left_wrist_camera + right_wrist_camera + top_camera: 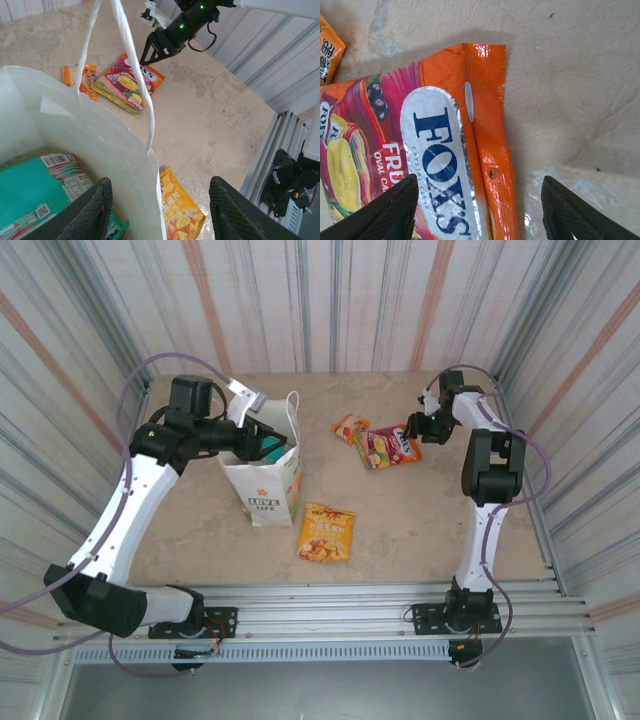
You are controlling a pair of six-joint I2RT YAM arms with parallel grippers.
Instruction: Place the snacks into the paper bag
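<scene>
Bench (pixel 420 530) of mottled beige carries everything. The paper bag (pixel 265 485) stands upright left of centre, mouth open, with a teal packet (pixel 25 200) lying in its bottom. The left pincer (pixel 162 215) hangs at the bag's rim with its jaws apart, one finger inside the wall and one outside, clamped on nothing.

Three snacks lie flat outside the bag. The Fox's packet (pixel 392 447) is towards the far right, and the right pincer (pixel 480 212) hovers over its orange sealed end, jaws wide apart and holding nothing. The yellow packet (pixel 326 532) lies just beside the bag's base. The small orange packet (pixel 350 427) touches the Fox's packet on its left.

These foil packets look light, glossy and probably slippery, and a squeeze on the filled middle may slide off. The flat crimped edge near the hang hole seems the surest hold. The thin paper bag likely tips easily, so it wants steadying at the rim.
</scene>
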